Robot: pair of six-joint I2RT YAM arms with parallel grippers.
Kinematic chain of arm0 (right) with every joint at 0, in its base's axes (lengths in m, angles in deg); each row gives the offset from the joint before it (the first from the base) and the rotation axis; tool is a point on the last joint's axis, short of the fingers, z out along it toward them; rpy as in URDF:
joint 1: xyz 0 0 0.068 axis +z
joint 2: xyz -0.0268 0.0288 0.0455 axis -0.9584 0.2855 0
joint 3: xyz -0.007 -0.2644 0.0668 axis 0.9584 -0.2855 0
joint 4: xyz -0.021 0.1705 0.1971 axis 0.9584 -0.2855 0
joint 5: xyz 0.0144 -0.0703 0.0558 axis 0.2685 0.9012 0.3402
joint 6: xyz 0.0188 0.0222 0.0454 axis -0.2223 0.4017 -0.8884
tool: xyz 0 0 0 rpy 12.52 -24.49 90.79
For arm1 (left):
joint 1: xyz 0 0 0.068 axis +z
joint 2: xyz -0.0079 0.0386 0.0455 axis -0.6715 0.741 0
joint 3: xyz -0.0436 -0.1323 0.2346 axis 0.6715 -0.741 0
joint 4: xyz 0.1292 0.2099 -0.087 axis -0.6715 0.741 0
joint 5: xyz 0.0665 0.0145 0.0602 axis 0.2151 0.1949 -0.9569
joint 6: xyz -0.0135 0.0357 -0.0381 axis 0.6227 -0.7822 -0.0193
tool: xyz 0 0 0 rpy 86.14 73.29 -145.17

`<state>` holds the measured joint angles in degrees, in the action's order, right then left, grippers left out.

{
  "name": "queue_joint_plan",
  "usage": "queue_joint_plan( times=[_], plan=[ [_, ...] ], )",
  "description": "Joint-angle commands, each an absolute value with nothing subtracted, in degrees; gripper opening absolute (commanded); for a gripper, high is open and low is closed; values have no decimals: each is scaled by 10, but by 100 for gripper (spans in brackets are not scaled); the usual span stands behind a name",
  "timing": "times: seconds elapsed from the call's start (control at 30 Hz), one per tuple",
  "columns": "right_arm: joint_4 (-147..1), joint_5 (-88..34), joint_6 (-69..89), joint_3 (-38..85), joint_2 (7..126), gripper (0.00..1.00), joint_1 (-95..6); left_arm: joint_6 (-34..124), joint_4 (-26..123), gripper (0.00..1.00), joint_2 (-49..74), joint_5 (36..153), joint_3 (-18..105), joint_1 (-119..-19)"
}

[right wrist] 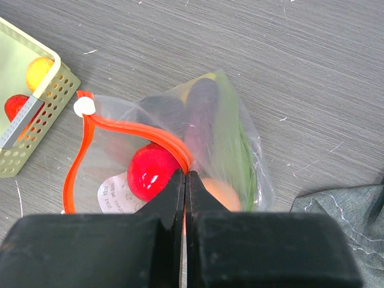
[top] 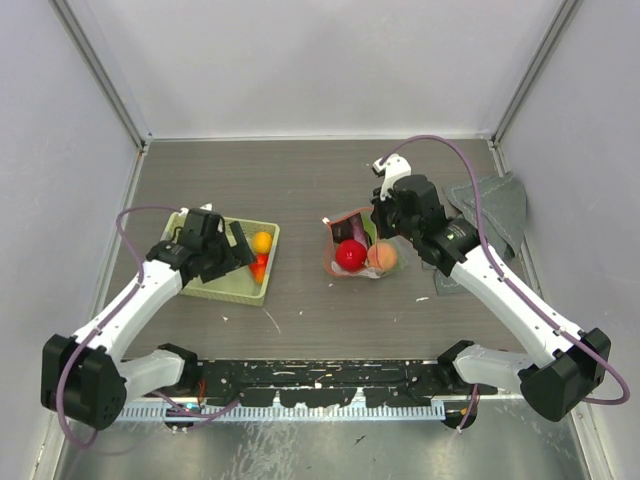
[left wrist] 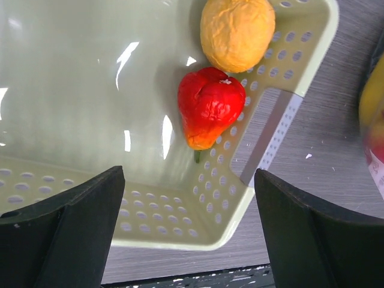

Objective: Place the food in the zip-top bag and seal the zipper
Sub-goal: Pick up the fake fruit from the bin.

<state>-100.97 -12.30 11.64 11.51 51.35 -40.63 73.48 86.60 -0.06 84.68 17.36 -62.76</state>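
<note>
1. The bag (right wrist: 223, 129) lies on the desk (top: 300, 180), a little right of centre. Its mouth stands open.
2. The zipper (right wrist: 120, 129) runs as an open loop round that mouth. Its two sides are apart, with a white slider (right wrist: 84, 107) at the far end.
3. Food already in the bag: a red ball (right wrist: 150, 171) near the mouth, an orange piece (right wrist: 219, 195) beside it, a purple piece (right wrist: 201, 114) deeper in, and a green piece (right wrist: 237, 156) along the far wall. A white label (right wrist: 117, 192) shows through the film.
4. My right hand (right wrist: 185, 180) is clenched, its fingers pressed together on the zipper at one side of the mouth.
5. The basket (left wrist: 90, 120) sits well to the left of the bag. It holds two more pieces of food in one corner, a yellow-orange fruit (left wrist: 237, 33) and a red fruit (left wrist: 210, 105), and the two touch.
6. My left hand (left wrist: 189, 180) hangs over the basket, released, with its fingers spread wide and nothing between them.
7. A grey cloth (top: 490, 215) lies at the desk's right edge, just beyond the bag.
</note>
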Motion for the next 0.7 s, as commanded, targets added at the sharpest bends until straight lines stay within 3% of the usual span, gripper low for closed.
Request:
queue_joint_plan(
  times=[0.0, 0.53, 0.67],
  plan=[
    [-974, -121, 114, 116, 504, 0, -404, 733, 795, 88, 39, 929, 167, -603],
    [-974, -115, 116, 111, 513, 0, -404, 717, 699, 76, 202, 965, 166, -578],
    [-974, -113, 116, 111, 513, 0, -405, 714, 694, 69, 217, 967, 166, -578]
  ],
)
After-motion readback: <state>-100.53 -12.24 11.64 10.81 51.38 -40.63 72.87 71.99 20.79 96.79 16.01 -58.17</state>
